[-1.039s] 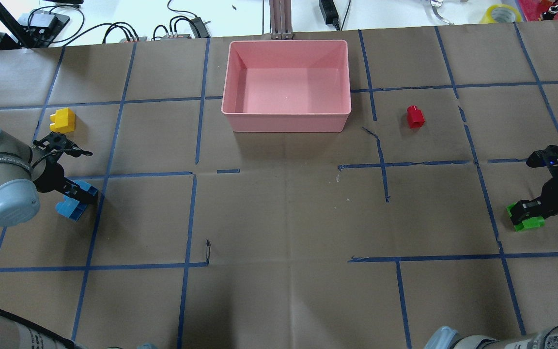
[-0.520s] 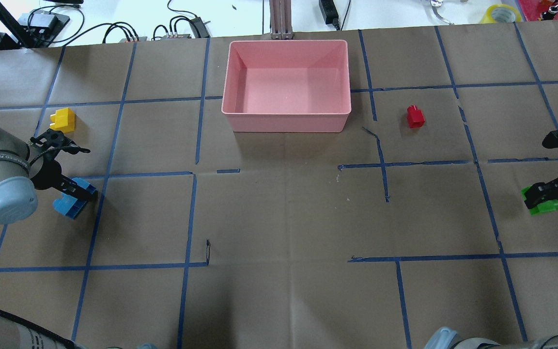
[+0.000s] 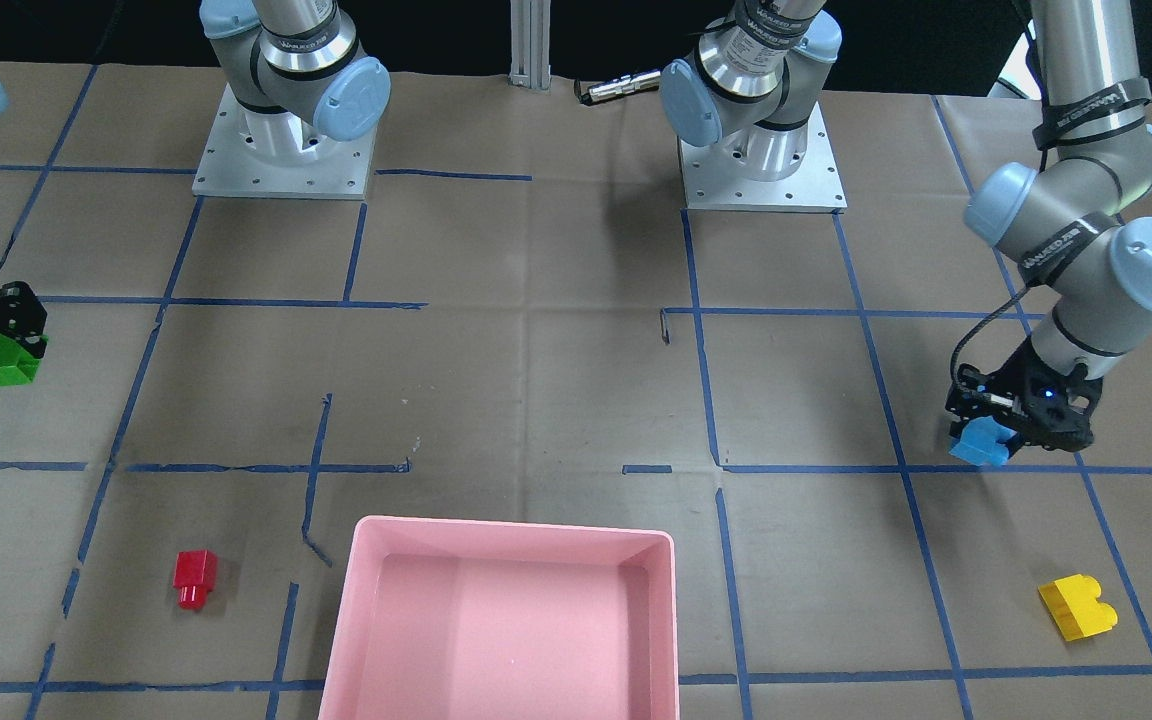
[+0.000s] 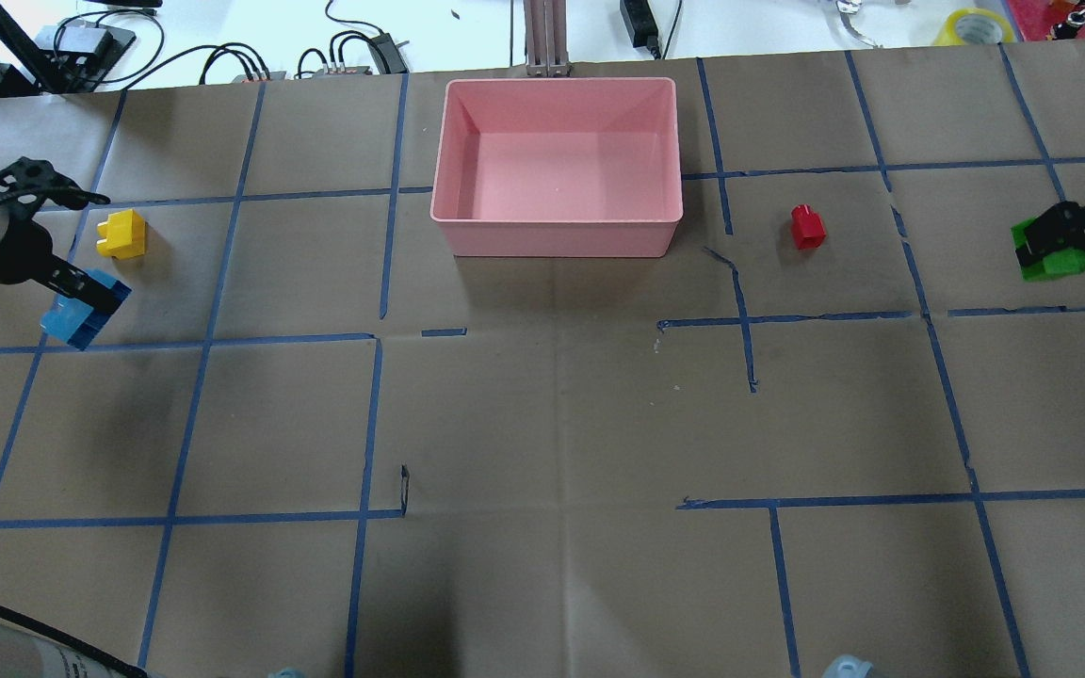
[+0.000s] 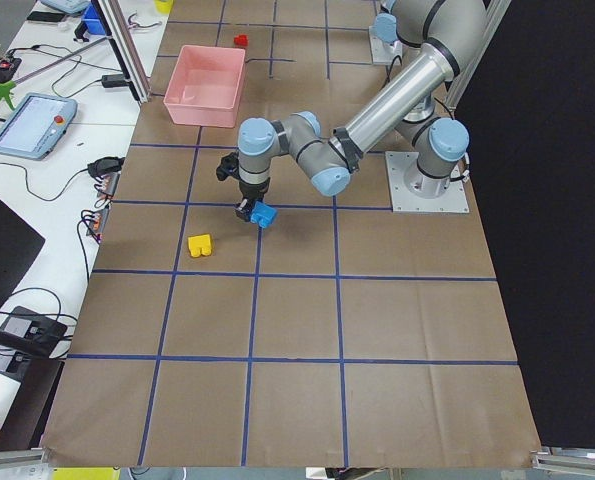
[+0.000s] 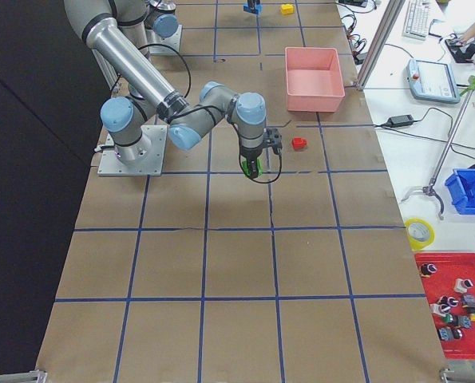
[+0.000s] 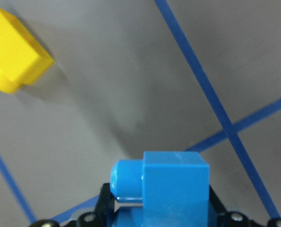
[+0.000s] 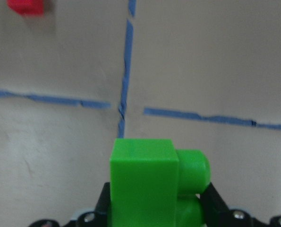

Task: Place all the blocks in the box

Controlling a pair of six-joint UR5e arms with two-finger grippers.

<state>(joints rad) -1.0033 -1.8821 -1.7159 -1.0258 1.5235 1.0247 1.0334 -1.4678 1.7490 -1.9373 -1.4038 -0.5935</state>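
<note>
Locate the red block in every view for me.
Front-facing: red block lower left.
Overhead: red block upper right of centre.
Exterior left: red block top, far.
Exterior right: red block right of centre.
Left wrist: not in view.
Right wrist: red block top left corner.
Shared landmark in exterior views: pink box.

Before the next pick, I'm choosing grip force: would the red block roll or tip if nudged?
The red block lies on a flat face, stud sideways, so it probably slides rather than rolls. It looks like hard moulded plastic: likely stiff and light.
</note>
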